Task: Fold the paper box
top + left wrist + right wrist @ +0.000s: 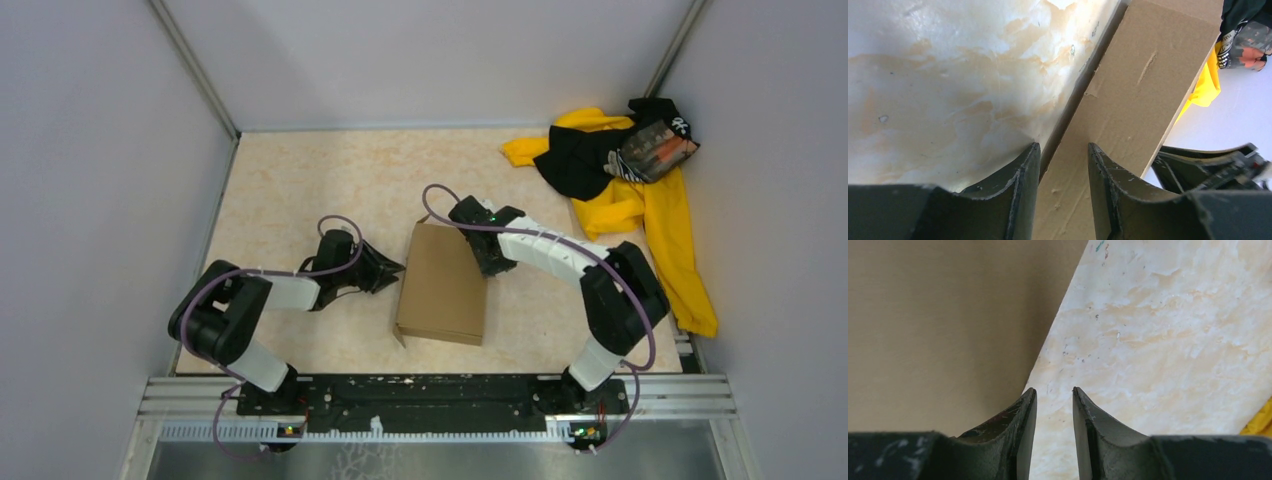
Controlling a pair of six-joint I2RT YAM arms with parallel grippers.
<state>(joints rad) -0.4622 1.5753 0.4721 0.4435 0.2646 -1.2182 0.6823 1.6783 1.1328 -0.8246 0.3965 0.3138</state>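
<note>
The paper box [443, 283] is plain brown cardboard, a shallow closed-looking rectangle lying flat at the table's middle. My left gripper [395, 268] is at its left edge. In the left wrist view the left gripper [1063, 145] stands open, its fingertips astride that edge of the box [1138, 85], with a dark gap beside one finger. My right gripper [492, 265] is at the box's far right edge. Seen from the right wrist, this gripper [1054, 390] is open over bare table, just beside the box [938, 325].
A yellow-and-black cloth pile [640, 190] with a shiny packet [655, 150] on it lies at the back right, also showing as cloth [1205, 85] behind the box. Grey walls [100, 150] enclose the table on three sides. A metal rail [440, 395] runs along the near edge.
</note>
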